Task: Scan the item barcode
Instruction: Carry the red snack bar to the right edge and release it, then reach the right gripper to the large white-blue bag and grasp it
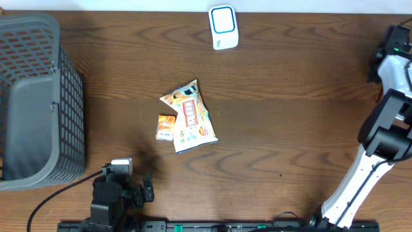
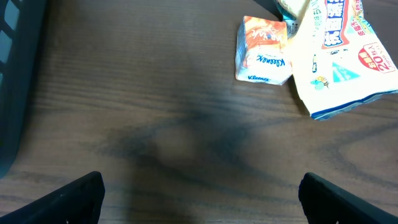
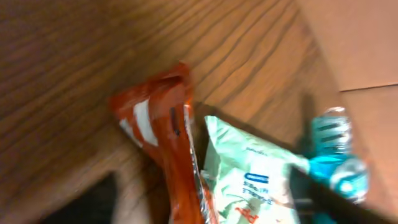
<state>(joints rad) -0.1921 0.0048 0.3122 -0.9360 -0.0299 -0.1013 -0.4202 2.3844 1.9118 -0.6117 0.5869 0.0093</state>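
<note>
A white scanner with a blue ring [image 1: 223, 26] lies at the table's far edge. Mid-table a yellow and white snack bag [image 1: 188, 116] rests beside a small orange tissue pack [image 1: 166, 127]; both also show in the left wrist view, the bag [image 2: 339, 56] and the pack [image 2: 263, 50]. My left gripper [image 2: 202, 200] hovers open and empty over bare wood, well short of them. My right gripper [image 3: 205, 200] is open over the table's right side, above an orange-red packet [image 3: 165, 124] and a pale green packet [image 3: 249, 171] that lie between its fingers.
A dark grey mesh basket [image 1: 35, 96] fills the left end of the table. A teal bottle [image 3: 336, 152] stands by the packets under the right wrist. The right arm [image 1: 386, 129] rises along the right edge.
</note>
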